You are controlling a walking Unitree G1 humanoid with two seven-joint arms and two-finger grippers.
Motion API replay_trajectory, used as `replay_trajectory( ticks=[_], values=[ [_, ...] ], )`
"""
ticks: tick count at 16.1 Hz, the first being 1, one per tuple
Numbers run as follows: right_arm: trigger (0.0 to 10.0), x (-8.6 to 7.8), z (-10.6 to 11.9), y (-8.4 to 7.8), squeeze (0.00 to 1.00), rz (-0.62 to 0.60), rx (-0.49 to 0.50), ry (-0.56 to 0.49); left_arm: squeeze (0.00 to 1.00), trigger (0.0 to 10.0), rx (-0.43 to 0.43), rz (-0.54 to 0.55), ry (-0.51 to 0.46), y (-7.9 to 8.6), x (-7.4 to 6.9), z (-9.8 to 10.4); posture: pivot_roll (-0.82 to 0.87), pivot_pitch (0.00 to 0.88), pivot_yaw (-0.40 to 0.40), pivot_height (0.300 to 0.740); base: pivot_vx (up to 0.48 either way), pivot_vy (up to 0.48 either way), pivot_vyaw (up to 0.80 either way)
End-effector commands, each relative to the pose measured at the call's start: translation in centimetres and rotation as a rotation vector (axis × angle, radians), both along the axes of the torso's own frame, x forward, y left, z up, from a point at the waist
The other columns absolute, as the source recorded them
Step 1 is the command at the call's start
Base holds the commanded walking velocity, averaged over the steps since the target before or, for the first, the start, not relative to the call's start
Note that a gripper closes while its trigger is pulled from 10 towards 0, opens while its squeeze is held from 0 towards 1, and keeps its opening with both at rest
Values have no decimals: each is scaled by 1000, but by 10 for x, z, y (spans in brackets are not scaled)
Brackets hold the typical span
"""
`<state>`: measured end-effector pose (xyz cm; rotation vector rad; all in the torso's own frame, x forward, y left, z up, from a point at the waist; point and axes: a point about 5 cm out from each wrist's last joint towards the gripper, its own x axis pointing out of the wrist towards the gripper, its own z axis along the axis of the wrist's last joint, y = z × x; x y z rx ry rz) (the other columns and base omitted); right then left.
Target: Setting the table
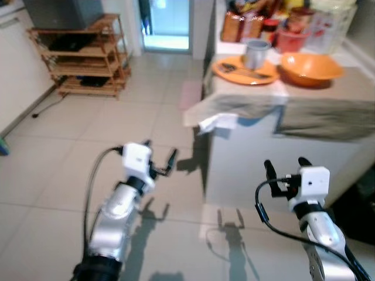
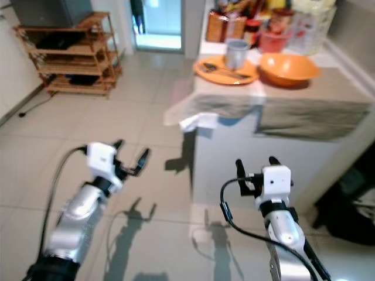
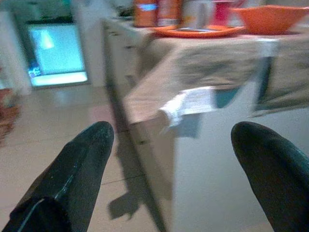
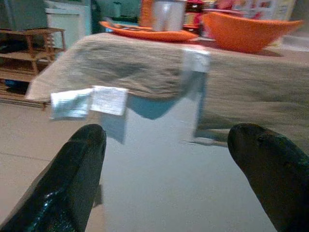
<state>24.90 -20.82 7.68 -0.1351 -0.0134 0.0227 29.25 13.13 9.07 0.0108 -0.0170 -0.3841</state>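
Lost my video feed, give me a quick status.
Left pincer and right pincer open, empty, short of the counter. Orange plate with metal cup, orange bowl on top. Cloth draped over the edge.

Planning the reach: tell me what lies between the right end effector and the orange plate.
In the left eye view, between the right end effector and the orange plate lie the counter's white front and the cloth draped over its edge.

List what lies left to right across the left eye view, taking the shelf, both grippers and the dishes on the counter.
Wooden shelf → left gripper → orange plate → metal cup → right gripper → orange bowl.
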Motion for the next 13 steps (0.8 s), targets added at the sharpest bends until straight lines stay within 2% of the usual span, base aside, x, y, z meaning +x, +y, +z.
replay_trajectory(
  ticks=[1, 3, 8, 9, 13],
  values=[
    [10000, -1, 0, 1, 0, -3, 0, 8, 0, 10000, 20, 12, -6, 4, 2, 0, -12, 0, -5, 740, 0, -428, 0],
    [10000, -1, 0, 2, 0, 0, -2, 9, 0, 10000, 17, 14, -4, 4, 3, 0, -13, 0, -4, 740, 0, -414, 0],
    [10000, -1, 1, 5, 0, 9, -6, 13, 0, 10000, 4, 25, -1, 4, 5, -1, -14, 0, -6, 740, 295, -375, 0],
    [10000, -1, 1, 5, 0, 10, -7, 15, 0, 10000, 23, 33, 4, 5, 6, -2, -14, 0, -6, 740, 368, -304, 0],
    [10000, 0, 4, 6, 0, 8, -16, -7, 0, 10000, 28, 37, 7, 4, 7, -4, -15, 0, -4, 740, 0, 0, 0]
  ],
)
